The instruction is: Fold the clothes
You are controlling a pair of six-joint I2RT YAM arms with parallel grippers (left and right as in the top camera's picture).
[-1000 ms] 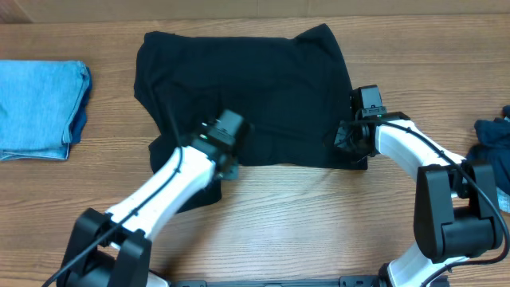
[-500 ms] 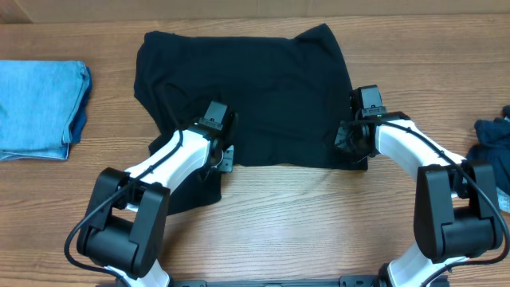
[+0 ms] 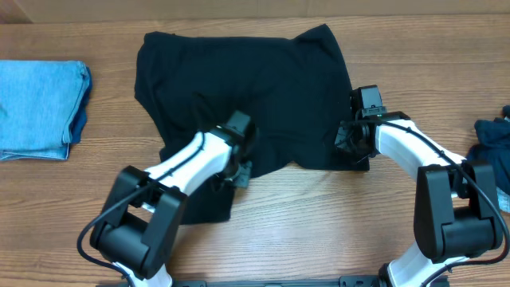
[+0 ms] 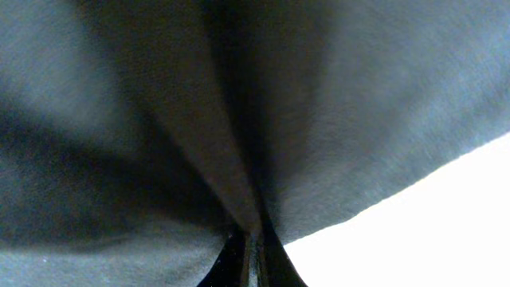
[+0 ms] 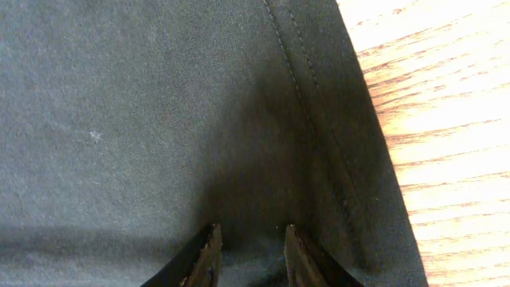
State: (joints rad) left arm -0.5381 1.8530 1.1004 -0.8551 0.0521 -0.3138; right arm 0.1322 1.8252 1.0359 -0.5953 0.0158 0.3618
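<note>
Three garments lie on the table (image 3: pixel 319 219), left to right: light blue denim (image 3: pixel 40 108), already folded; black T-shirt (image 3: pixel 255 88) at centre, spread out and not yet folded, its lower left edge pinched tight in the left gripper (image 3: pixel 237 169); right gripper (image 3: pixel 348 137) at the right hem, jaws part-way apart, grip uncertain; navy garment (image 3: pixel 490 135), crumpled at the far edge. Nothing appears to block the fold

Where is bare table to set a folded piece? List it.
Free: wood between light blue denim and black T-shirt; far-side wood between T-shirt and navy garment. Crowded: the T-shirt's near edge, by left claw and right claw.
</note>
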